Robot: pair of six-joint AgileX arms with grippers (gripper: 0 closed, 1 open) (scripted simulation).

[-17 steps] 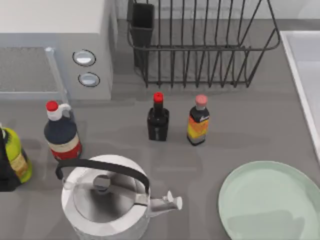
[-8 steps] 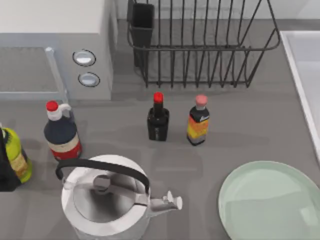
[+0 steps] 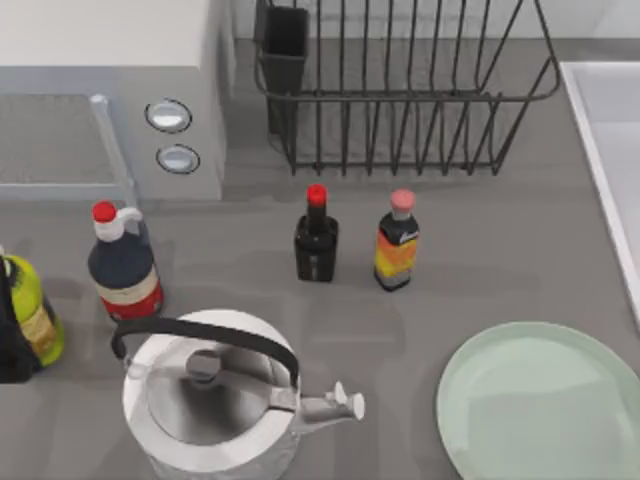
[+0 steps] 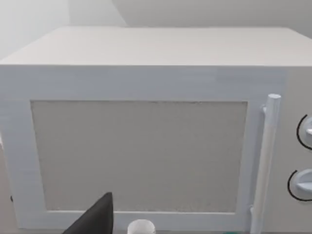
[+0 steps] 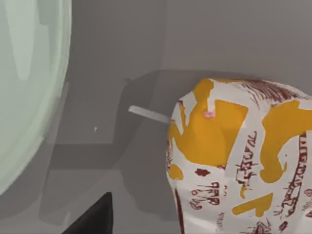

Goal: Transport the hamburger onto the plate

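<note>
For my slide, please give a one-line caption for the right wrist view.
Wrapped hamburger on the grey table, beside the plate rim, not yet on it.

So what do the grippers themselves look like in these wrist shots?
Little of them is in frame. The left gripper appears as one plain black, matte wedge tapering to a point, in front of the microwave. The right gripper shows the same black wedge. No cables or markings visible.

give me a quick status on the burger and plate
Right gripper close over the wrapped hamburger, nothing held. Hamburger on the table beside the plate, not on it. Left gripper faces the microwave.
</note>
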